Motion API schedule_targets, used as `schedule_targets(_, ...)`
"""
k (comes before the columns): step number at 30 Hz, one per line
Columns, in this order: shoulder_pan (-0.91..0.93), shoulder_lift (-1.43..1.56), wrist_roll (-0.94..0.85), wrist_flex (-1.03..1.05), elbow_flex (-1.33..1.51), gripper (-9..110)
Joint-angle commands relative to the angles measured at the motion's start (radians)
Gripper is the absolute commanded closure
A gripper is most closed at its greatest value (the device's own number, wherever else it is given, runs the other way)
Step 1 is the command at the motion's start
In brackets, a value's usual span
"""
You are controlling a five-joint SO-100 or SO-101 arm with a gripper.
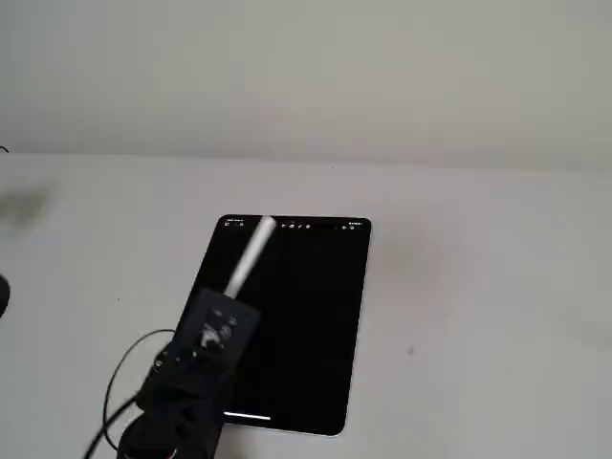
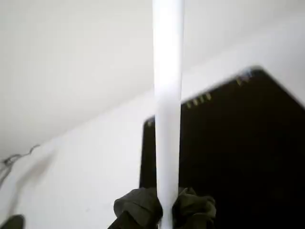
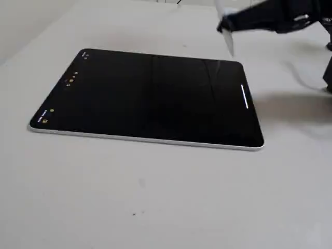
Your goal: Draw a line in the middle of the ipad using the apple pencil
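Nearest in the wrist view we record the gripper point(image 2: 167, 210), its two dark padded fingers point(image 2: 138, 206) pressed against either side of the apple pencil point(image 2: 167, 119) — clamped on it, with the white shaft running straight up through the picture and out at the top edge. Behind the shaft lies the ipad point(image 2: 228, 157), its black screen filling the lower right, a row of tiny icons along its far short side. In a fixed view we note the gripper point(image 1: 229, 304) at the lower left, a black cabled body above the tablet's left portion, the apple pencil point(image 1: 250, 256) slanting up and away from it, blurred, its far end over the icon strip of the ipad point(image 1: 316, 325). The ipad's home bar — a short thin white strip — sits near the tablet's near short edge, far shorter than the screen. In another fixed view the ipad point(image 3: 150, 96) lies flat on the pale table point(image 3: 155, 197), icons at its left short side, the home bar near its right short side. Beyond that corner, the apple pencil point(image 3: 227, 37) shows as a blurred white tip pointing down, clear of the glass, under the dark arm point(image 3: 275, 18) at the top right. Whether the tip touches the screen we cannot tell from the other views.
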Motion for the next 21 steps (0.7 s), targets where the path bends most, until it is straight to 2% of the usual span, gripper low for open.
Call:
schedule_targets(1,-0.005,-0.664,-0.132,-0.755,-0.075,101)
schedule_targets(4,0.029,-1.029,-0.161,-1.019,-0.207,101)
schedule_targets(8,0.058,-1.376,-0.193,-1.201,-0.4,101)
schedule_targets(16,0.071,-1.795,-0.285,-1.322,-0.733,101)
schedule_targets(21,0.098,-1.916,-0.301,-1.282,-0.89,101)
